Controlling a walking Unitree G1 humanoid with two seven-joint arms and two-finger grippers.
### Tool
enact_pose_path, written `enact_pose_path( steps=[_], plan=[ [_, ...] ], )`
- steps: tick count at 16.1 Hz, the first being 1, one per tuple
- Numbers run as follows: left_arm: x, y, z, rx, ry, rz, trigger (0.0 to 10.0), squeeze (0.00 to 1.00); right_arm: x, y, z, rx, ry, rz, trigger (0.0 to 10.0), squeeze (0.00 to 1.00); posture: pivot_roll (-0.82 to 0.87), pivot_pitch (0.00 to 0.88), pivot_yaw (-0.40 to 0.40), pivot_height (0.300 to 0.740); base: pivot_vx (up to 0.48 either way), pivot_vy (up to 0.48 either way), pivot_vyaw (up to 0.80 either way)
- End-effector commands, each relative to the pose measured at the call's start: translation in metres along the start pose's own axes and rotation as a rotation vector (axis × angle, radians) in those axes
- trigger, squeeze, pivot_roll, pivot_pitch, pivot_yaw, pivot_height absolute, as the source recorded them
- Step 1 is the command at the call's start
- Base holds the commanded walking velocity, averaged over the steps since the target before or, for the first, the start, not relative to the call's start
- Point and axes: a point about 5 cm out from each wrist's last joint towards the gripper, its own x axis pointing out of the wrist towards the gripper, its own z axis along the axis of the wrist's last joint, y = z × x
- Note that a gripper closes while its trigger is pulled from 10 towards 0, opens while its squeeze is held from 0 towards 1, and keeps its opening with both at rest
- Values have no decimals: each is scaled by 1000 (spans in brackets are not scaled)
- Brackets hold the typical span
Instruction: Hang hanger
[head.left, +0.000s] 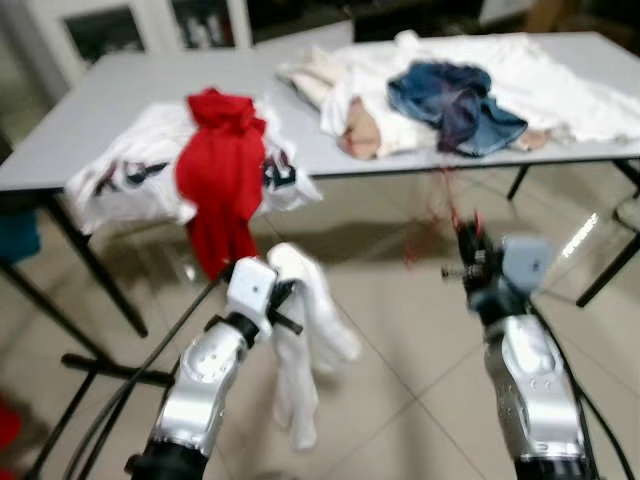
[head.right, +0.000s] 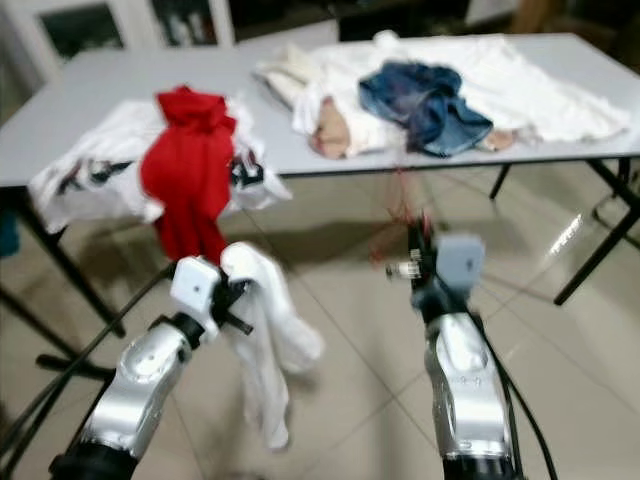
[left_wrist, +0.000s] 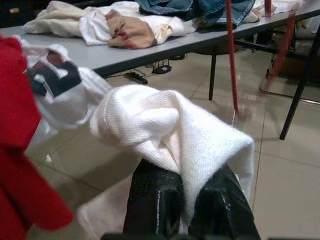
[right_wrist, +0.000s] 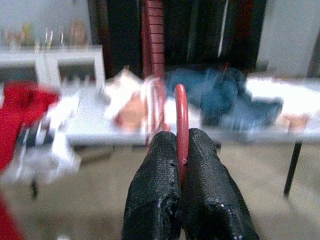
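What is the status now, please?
Left claw shut on white garment. Right claw shut on red hanger. Table with clothes ahead; nothing between.

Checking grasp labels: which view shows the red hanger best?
Right wrist view: the red hanger sits clamped between the right gripper fingers. In the eye views it is a faint red blur above that gripper; left wrist shows red bars.

Table (head.left: 120, 110) ahead, clothes heaped on it, left end effector (head.left: 283, 300) holding towel (head.left: 305, 340), right end effector (right_wrist: 181, 150) holding hanger (right_wrist: 181, 117)
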Motion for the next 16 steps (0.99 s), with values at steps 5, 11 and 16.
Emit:
enact_pose_path(
  steps=[5, 11, 16],
  plan=[
    [10, -9, 9, 4, -38, -28, 10000, 0, 32, -12, 72, 2, -255, -44, 10000, 0, 68, 8, 57, 740, 421, 0, 0],
    [11, -11, 10, -3, -47, -18, 10000, 0, 42, -12, 74, 0, -249, -44, 10000, 0, 77, 0, 55, 740, 410, 0, 0],
    [13, -9, 12, -1, -56, -14, 10000, 0, 46, -9, 75, -8, -247, -22, 10000, 0, 79, 0, 54, 740, 403, 0, 0]
  ],
)
